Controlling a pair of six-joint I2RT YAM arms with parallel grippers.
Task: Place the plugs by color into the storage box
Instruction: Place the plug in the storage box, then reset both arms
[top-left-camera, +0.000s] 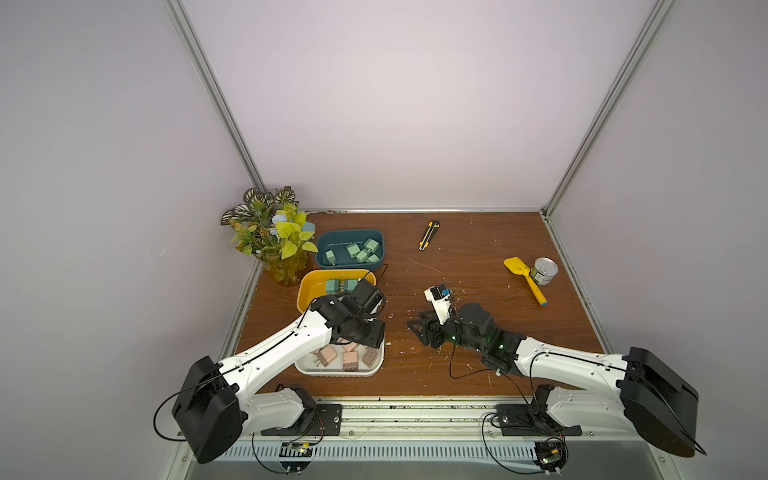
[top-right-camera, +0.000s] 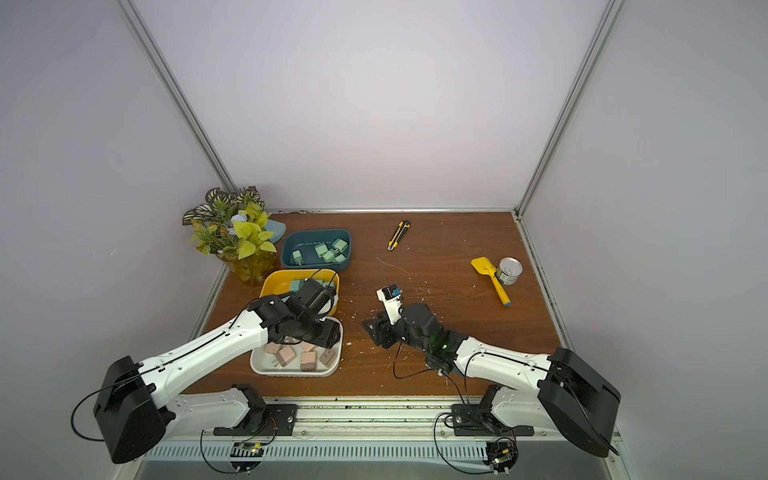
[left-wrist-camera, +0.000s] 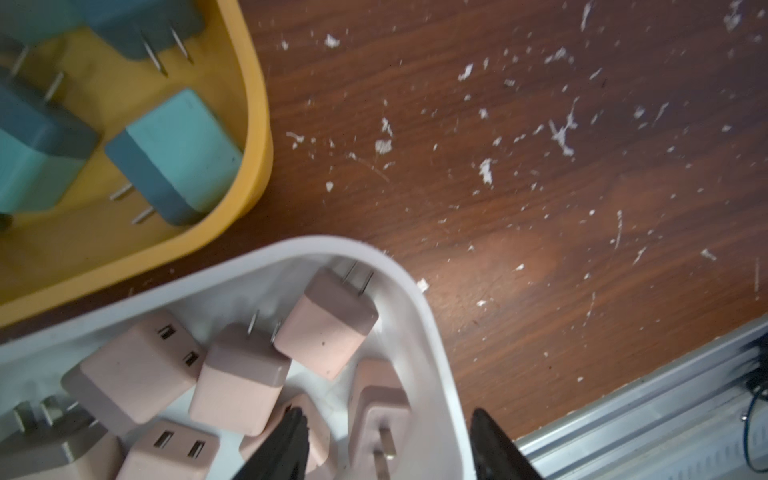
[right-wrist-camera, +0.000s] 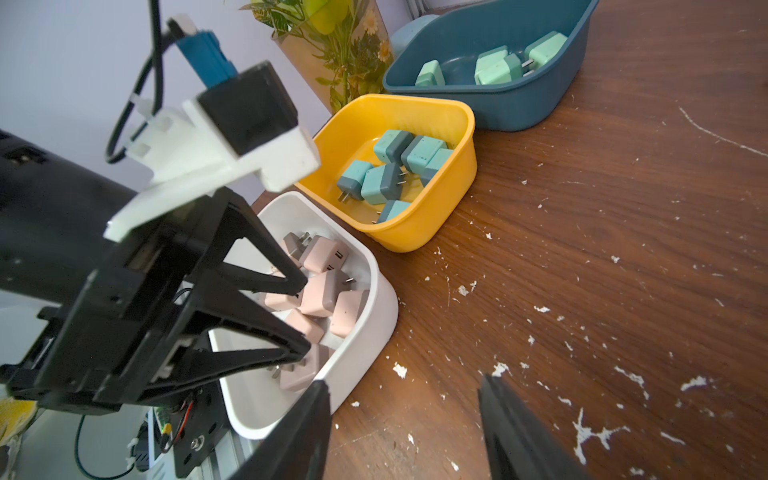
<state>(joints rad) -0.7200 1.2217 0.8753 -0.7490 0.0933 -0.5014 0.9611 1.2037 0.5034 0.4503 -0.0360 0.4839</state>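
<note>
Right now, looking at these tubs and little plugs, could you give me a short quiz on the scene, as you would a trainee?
1. True or false: the white bin holds pink plugs.
2. Which colour of plug lies in the yellow bin? A mint green; B teal-blue; C pink.
3. Fill the gap: the left pincer hangs open over the ___ bin.
Key: 1 true; 2 B, the teal-blue plugs; 3 white.
</note>
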